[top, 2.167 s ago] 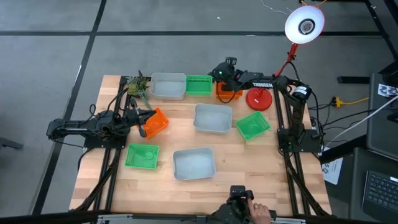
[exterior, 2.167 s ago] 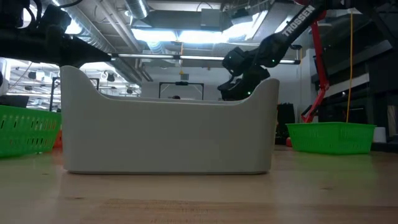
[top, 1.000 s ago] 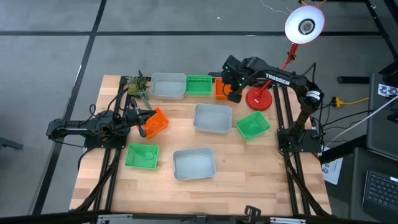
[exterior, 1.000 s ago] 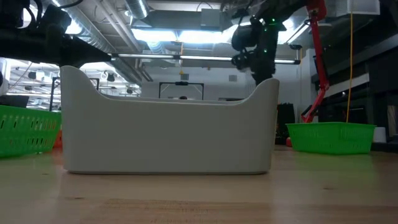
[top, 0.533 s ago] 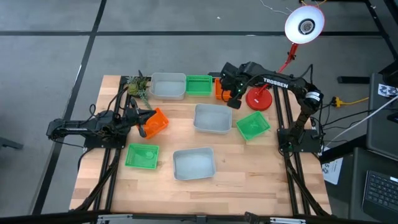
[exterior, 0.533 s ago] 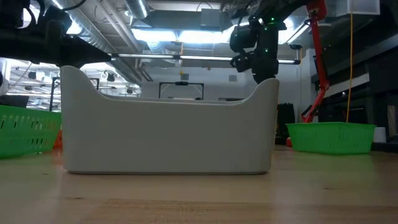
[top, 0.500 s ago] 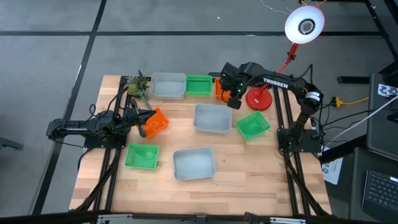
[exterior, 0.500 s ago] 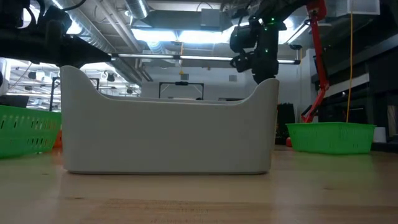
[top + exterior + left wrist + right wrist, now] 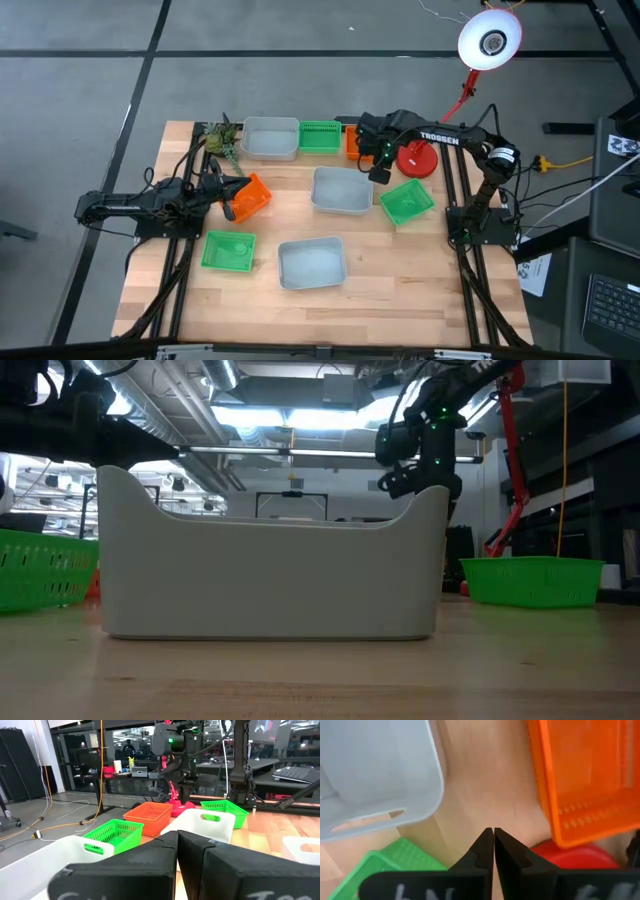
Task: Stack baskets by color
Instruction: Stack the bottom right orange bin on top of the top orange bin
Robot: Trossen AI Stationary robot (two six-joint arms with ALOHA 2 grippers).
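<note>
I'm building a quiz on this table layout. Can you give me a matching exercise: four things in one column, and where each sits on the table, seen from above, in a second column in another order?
Things:
1. red lamp base
2. right hand
3. orange basket by the left arm
4. grey basket nearest the front edge

Places:
A. left side of the table, next to the left hand
B. far right, beside the far orange basket
C. front middle, right of a green basket
D. above bare wood between the middle grey basket and the right green basket

Pairs: 1-B, 2-D, 3-A, 4-C
</note>
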